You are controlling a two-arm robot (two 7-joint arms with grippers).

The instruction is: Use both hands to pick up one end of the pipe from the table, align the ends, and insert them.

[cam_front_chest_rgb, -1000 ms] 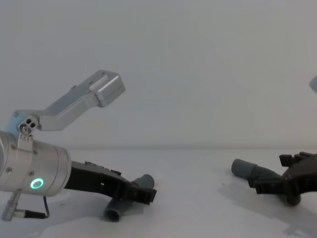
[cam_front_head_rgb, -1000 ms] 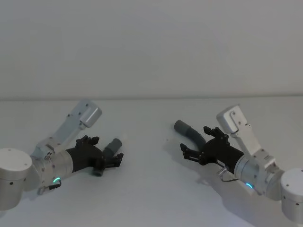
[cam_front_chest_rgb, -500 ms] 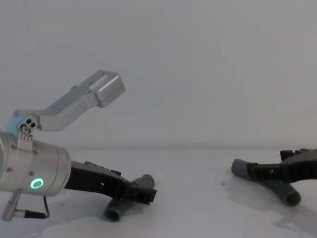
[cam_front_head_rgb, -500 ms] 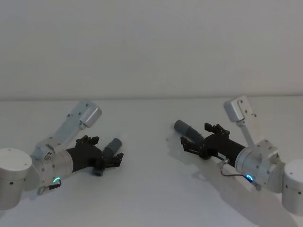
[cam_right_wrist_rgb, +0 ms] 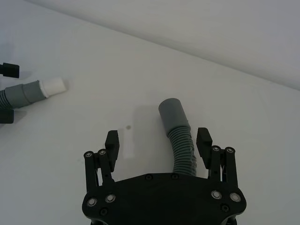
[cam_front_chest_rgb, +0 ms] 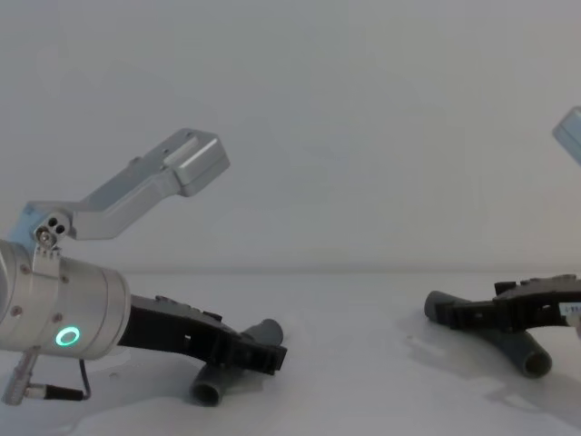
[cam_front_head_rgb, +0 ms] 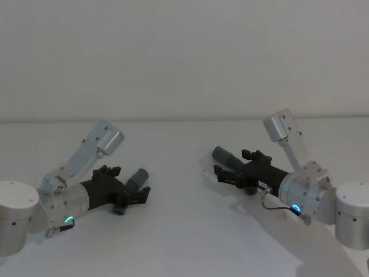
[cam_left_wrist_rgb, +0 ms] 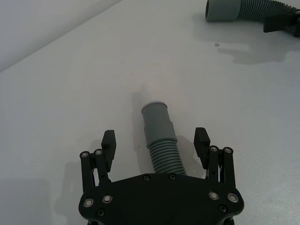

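Two dark grey ribbed pipe pieces lie apart on the white table [cam_front_head_rgb: 184,236]. My left gripper [cam_front_head_rgb: 130,183] is open and low over the left piece [cam_front_head_rgb: 137,178], its fingers either side of the ribbed middle [cam_left_wrist_rgb: 161,154]; that piece's cuff with a whitish tip [cam_right_wrist_rgb: 52,86] points away from the gripper. My right gripper [cam_front_head_rgb: 235,164] is open around the right piece [cam_front_head_rgb: 225,156], whose ribbed part [cam_right_wrist_rgb: 183,150] lies nearer one finger [cam_right_wrist_rgb: 204,139], with the plain cuff [cam_right_wrist_rgb: 172,111] ahead. From the chest, the left gripper [cam_front_chest_rgb: 270,356] and right gripper [cam_front_chest_rgb: 461,314] both sit at table height.
A plain pale wall rises behind the table's far edge [cam_front_head_rgb: 184,120]. Open table lies between the two pieces. A small dark speck [cam_right_wrist_rgb: 128,126] marks the surface near the right piece.
My right arm has rolled its wrist and slid forward, so its fingers now straddle the right piece nearer its cuff. The left arm and both pieces have stayed put.
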